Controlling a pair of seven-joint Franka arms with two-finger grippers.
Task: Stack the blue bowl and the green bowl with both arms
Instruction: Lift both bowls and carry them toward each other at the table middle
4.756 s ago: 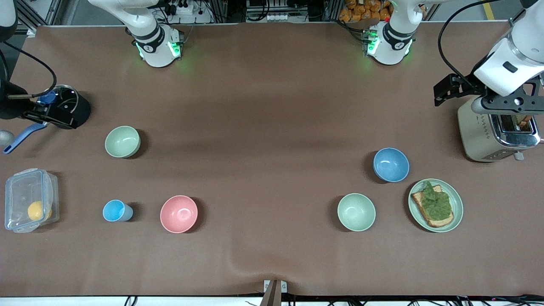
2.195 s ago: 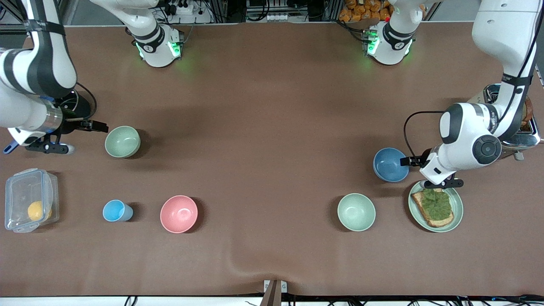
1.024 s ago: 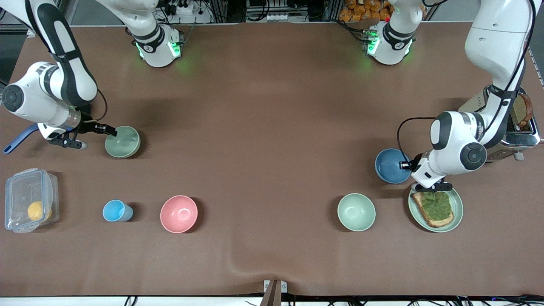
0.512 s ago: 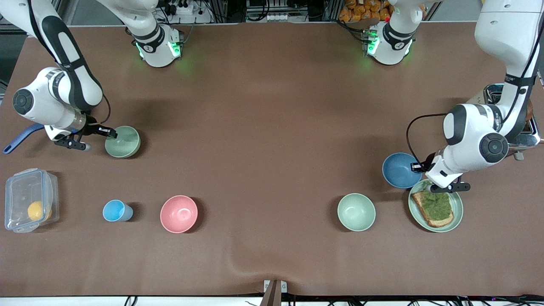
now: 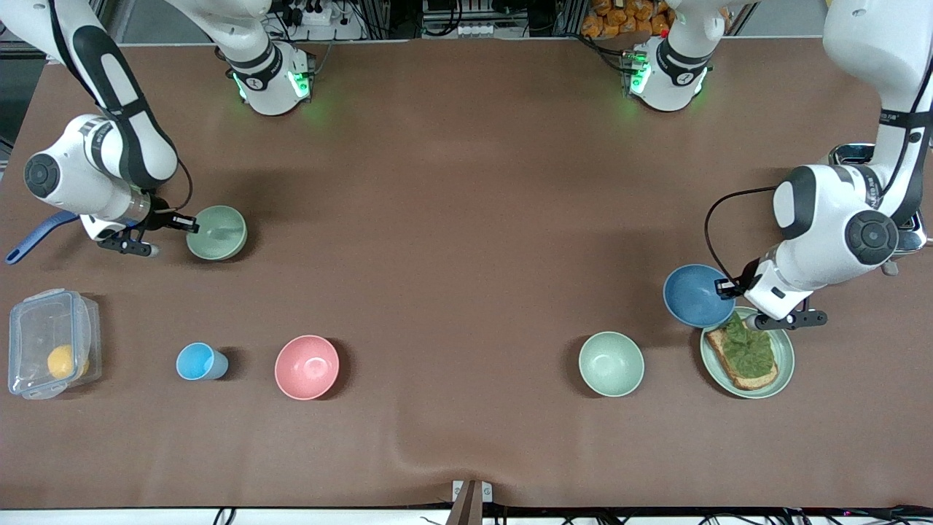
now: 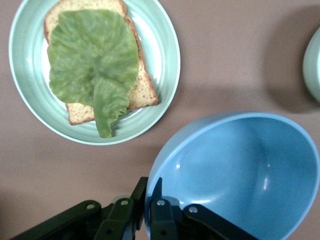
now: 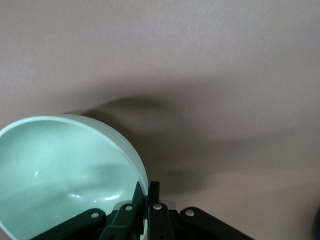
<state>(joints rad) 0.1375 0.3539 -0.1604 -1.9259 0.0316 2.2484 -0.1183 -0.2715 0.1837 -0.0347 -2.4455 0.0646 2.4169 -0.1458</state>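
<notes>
Blue bowl (image 5: pixel 696 295) rim pinched by bent left gripper (image 5: pixel 724 287), green bowl (image 5: pixel 216 232) rim by right gripper (image 5: pixel 191 224)

The middle of my brown table (image 5: pixel 466 240) lies open between both my arms. Nearer the camera, a round pink plastic bowl (image 5: pixel 307 367) and a pale mint-green bowl (image 5: pixel 611 363) flank that lane, well apart.

The right claw (image 7: pixel 148 202) is pinched tight on the rim of the green bowl (image 7: pixel 60 172), one finger inside, one outside. The bowl's pale hollow shows a faint glint. Under it lies the brown worktop (image 7: pixel 225 75), with a dark shadow spreading from the bowl toward two o'clock.
</notes>
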